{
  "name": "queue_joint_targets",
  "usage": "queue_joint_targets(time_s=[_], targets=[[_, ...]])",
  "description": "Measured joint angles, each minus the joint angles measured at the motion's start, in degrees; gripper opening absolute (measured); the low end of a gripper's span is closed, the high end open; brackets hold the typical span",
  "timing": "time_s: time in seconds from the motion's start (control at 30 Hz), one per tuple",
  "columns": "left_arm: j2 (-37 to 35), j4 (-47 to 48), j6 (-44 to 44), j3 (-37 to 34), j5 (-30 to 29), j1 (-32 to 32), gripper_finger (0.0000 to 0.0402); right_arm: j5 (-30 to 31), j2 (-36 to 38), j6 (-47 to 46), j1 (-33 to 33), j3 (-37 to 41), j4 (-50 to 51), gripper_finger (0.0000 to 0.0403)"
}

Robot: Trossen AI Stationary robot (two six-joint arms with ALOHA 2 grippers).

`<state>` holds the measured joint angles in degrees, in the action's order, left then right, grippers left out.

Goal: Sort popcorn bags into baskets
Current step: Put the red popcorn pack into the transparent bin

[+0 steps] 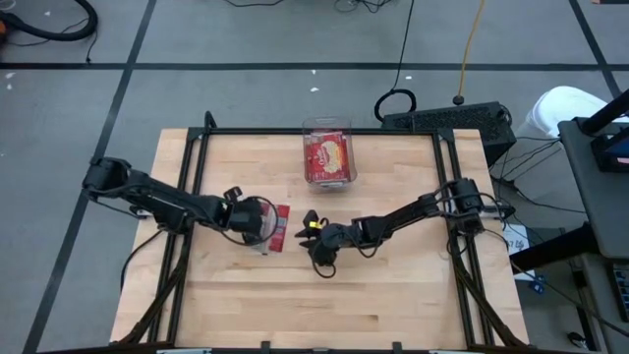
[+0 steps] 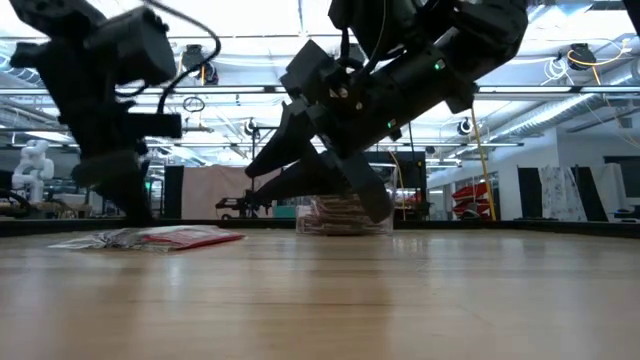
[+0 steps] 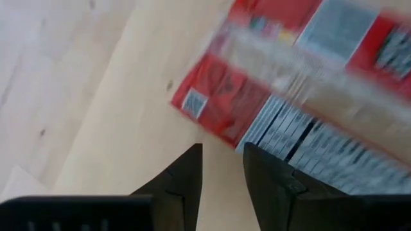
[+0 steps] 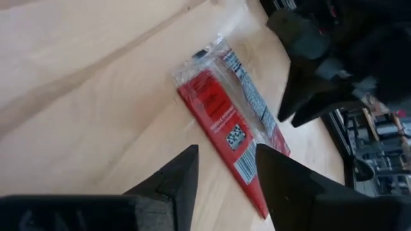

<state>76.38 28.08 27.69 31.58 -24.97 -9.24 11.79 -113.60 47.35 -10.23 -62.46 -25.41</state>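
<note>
One loose popcorn bag point(image 1: 279, 227) lies flat on the table point(image 1: 393, 295), between my two grippers near mid-table. My left gripper point(image 1: 257, 224) sits right at its left edge, partly over it; my right gripper point(image 1: 319, 251) is near on the other side, slightly toward the front edge and apart from the bag. In the high view the bag's long axis runs front-to-back, roughly parallel to the basket's long side. Left is nearer, so I judge the pick is mine on that side. Left fingers point(image 3: 186, 176) stand narrowly parted with nothing between them, bag just ahead of the tips. Right fingers point(image 4: 176, 176) are spread wider, also empty, pointing at the same bag. The basket point(image 1: 327, 155) sits at the table's far edge, centre, well apart from the bag, and already holds red bags; count not readable.
</note>
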Motion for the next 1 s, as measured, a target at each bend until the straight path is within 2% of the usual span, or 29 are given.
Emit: queue_joint_targets(time_s=[0.17, 0.4, 0.7, 1.0], targets=[[3.28, -8.31, -5.98, -2.39, 0.75, 0.26, 0.0117, -1.67, 0.00, -0.10, 1.00, 0.00, -0.05, 0.0135], [9.03, -19.47, -12.27, -1.95, 2.12, 0.26, 0.0117, -4.59, 0.00, -1.20, 0.78, 0.00, 1.71, 0.0141], [12.47, -27.41, -11.62, -2.00, 3.60, 0.26, 0.0117, -4.33, 0.00, -0.79, 0.88, 0.00, 8.23, 0.0141], [13.35, -32.30, -10.43, -2.10, 5.46, 0.26, 0.0117, -3.90, -3.66, 1.04, 1.20, -0.33, 7.92, 0.0142]])
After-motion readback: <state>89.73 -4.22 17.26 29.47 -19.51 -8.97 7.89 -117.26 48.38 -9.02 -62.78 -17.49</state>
